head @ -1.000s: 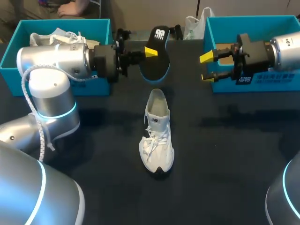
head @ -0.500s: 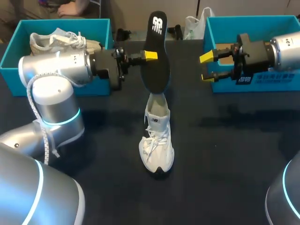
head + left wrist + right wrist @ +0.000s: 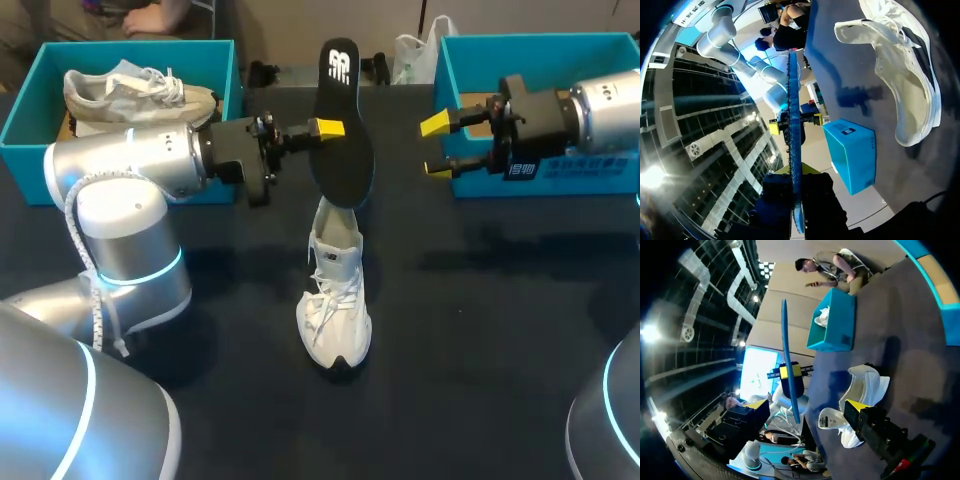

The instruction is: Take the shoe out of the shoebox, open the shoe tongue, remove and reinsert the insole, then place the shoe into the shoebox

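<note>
A white shoe [image 3: 333, 300] stands on the dark table, toe toward me. Above its heel opening my left gripper [image 3: 326, 128] is shut on a black insole [image 3: 346, 150], held roughly level in the air, well above the shoe. In the left wrist view the insole [image 3: 794, 140] shows edge-on between the left gripper [image 3: 795, 187] fingers, with the shoe [image 3: 907, 85] off to one side. My right gripper [image 3: 437, 148] stands open and empty, to the right of the insole. From the right wrist, the right gripper [image 3: 807, 407] faces the insole [image 3: 788, 360] and shoe [image 3: 862, 385].
A blue shoebox [image 3: 120, 46] at the back left holds a second shoe [image 3: 135, 92]. Another blue shoebox [image 3: 540, 42] stands at the back right, just behind my right gripper. A white plastic bag [image 3: 412, 52] lies at the back edge.
My left gripper has swung the insole from a steeper tilt to roughly level and carried it right, its near end still high above the shoe. The right gripper has barely moved.
</note>
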You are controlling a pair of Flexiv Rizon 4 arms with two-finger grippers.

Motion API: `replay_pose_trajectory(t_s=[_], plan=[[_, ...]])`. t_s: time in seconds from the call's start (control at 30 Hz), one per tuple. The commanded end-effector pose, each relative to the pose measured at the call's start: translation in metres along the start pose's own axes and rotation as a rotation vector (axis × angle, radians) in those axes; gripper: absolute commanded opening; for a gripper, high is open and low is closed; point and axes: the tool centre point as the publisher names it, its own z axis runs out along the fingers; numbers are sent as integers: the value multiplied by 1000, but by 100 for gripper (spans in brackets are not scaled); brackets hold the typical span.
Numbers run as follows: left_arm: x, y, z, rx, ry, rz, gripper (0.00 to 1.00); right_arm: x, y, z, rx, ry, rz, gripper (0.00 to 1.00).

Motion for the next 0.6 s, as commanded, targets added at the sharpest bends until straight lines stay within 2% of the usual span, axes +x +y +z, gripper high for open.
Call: replay_pose_trajectory(t_s=[0.03,0.23,0.27,0.3,0.37,0.6], plan=[[1,-1,4,-6,9,-1,0,-2,8,14,7,8,-8,100],[3,-1,12,-33,10,-28,0,-1,10,27,4,11,-38,100],[4,-1,13,-36,9,-31,0,-1,10,29,3,12,-43,98],[5,-1,15,-40,11,-33,0,-1,10,31,3,12,-45,94],[5,-1,18,-42,9,-34,0,-1,11,36,1,17,-51,76],[9,2,29,-60,13,-18,0,-1,13,47,10,31,-55,58]])
